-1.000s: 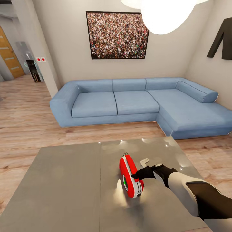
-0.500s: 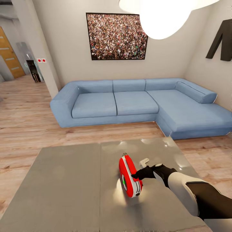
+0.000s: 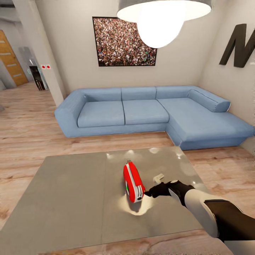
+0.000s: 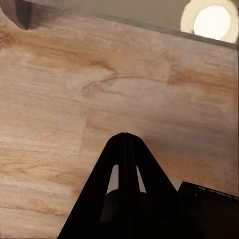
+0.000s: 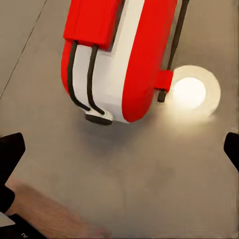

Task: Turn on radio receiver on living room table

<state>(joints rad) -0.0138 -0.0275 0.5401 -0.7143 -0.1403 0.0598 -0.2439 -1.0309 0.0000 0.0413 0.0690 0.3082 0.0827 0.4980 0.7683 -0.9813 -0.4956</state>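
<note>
Right pincer: fingers spread wide, tips just beside the radio receiver, no contact visible. Left pincer: fingers pressed together over the light wood floor. The red receiver stands on edge (white side band toward the right pincer) on the glossy grey table, right of its seam. Beyond: blue L-shaped sofa, crowd picture, pendant lamp.

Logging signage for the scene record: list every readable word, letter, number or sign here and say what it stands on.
"M": large dark letter on the right wall, cut off by the picture's edge.
Two red signs on the pillar: too small to read.
Radio: no readable label.
Crowd picture: no text.
</note>
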